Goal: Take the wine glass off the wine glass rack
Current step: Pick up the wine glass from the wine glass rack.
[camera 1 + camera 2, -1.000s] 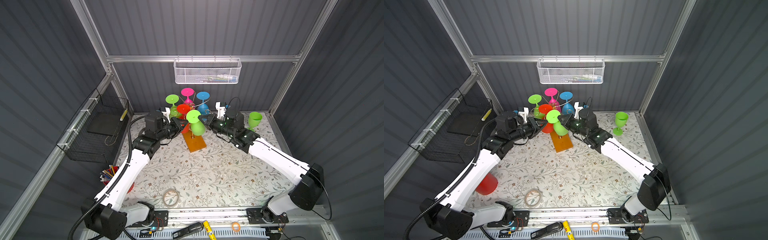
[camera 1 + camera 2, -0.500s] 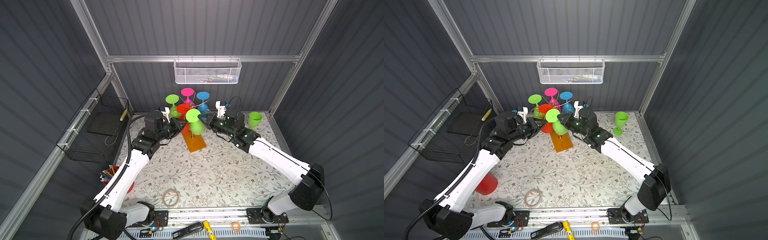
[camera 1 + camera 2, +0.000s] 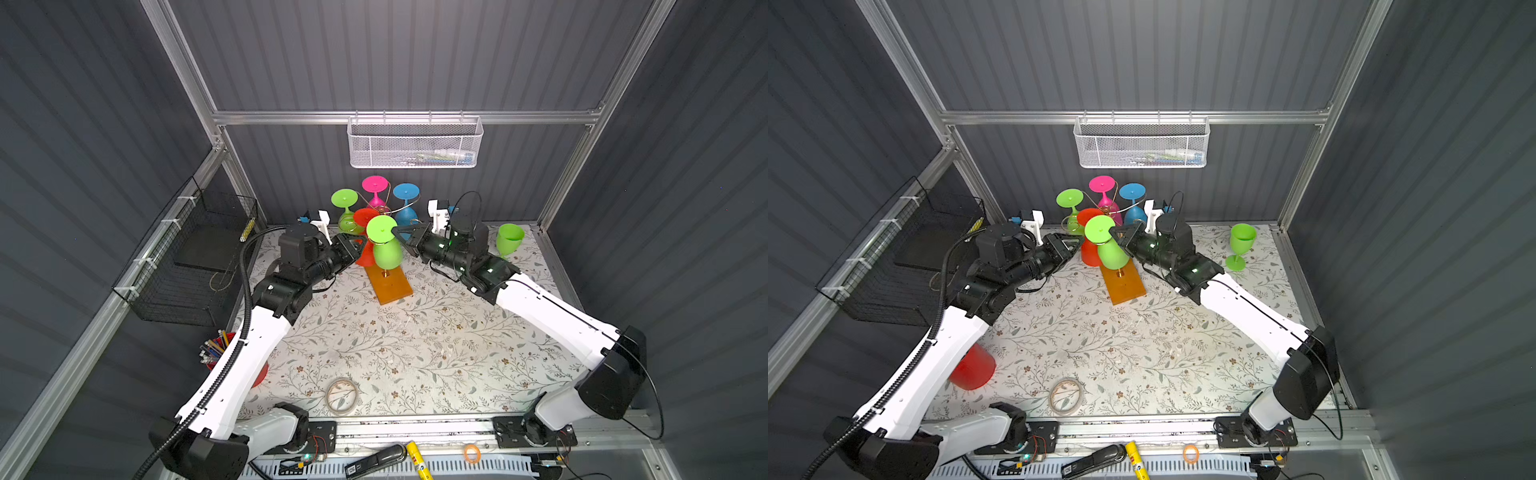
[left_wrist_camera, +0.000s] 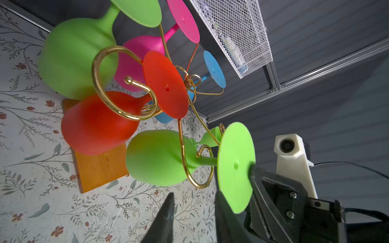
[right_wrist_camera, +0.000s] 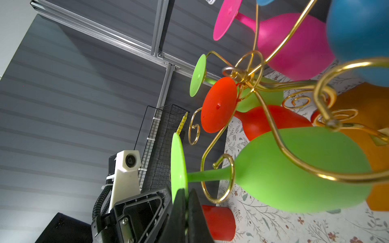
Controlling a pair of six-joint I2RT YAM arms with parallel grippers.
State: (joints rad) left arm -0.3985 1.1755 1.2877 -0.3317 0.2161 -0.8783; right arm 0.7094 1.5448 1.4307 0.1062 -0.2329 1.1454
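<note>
Hanging wine glass (image 3: 386,254), bowl downward

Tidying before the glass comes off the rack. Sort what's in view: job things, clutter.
Job: thin gold wire rack on orange-brown wooden base; front lime-green plastic wine glass; right gripper; left gripper.
Clutter: red plastic cup; clear tape ring; white mesh wall basket; upright green plastic goblet.

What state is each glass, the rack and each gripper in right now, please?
Front green glass, hanging upside down on rack.
Red glass, hanging upside down.
Rear green glass, hanging upside down.
Pink glass, hanging upside down.
Blue glass, hanging upside down.
Lone green glass, upright on table.
Rack, upright, carrying five glasses.
Left gripper, open, empty.
Right gripper, shut on front green glass's foot.
</note>
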